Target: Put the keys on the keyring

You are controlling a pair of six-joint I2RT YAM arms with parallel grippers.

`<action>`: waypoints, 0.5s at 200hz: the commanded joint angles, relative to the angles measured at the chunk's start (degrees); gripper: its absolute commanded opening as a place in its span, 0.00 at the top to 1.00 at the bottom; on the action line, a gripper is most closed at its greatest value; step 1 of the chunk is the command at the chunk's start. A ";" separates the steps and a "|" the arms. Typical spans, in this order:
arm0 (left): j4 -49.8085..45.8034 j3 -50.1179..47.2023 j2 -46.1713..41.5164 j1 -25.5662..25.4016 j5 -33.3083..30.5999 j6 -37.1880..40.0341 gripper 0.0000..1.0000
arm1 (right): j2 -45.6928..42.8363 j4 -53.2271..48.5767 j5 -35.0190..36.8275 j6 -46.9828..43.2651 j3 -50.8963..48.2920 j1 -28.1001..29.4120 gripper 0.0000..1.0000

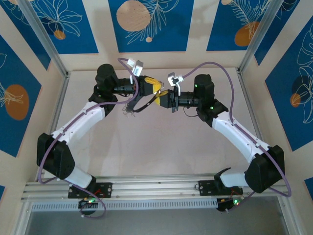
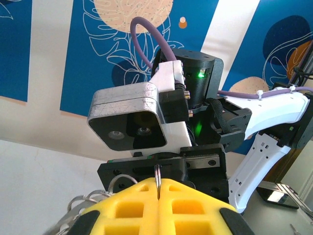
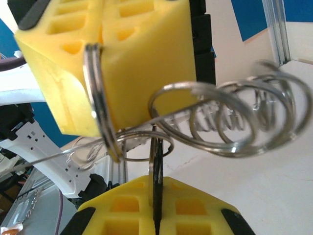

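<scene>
Right wrist view shows the keyring [image 3: 220, 125] hanging from the left gripper [image 3: 97, 45].

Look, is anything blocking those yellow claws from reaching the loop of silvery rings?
Nothing visible is in the way. The left gripper is shut on one ring of the keyring, and the right gripper is shut on a thin upright metal piece among its rings.

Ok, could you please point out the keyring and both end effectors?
keyring [image 3: 227, 146]: right wrist view, on a wire ring of the loop.
left end effector [image 2: 159, 196]: left wrist view, seam between its yellow fingertips.
right end effector [image 3: 156, 196]: right wrist view, seam between its yellow fingertips.
</scene>
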 commanded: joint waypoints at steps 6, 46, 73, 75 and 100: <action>2.68 -0.43 -1.53 -0.53 0.58 -0.45 1.00 | -0.66 -2.31 2.16 -1.57 1.45 -0.08 1.00; 2.97 -0.69 -1.70 -0.53 0.64 -0.46 1.00 | -2.91 -3.52 3.58 -1.42 0.43 -1.84 1.00; 3.16 -1.02 -1.88 -0.53 0.49 -0.31 1.00 | -4.41 -6.39 4.83 -2.28 0.76 -2.81 1.00; 3.16 -1.04 -1.88 -0.53 0.48 -0.29 1.00 | -4.49 -6.68 4.89 -2.32 0.76 -2.85 1.00; 3.17 -1.28 -1.87 -0.53 0.34 -0.07 1.00 | -5.51 -9.65 5.44 -3.58 1.56 -3.42 1.00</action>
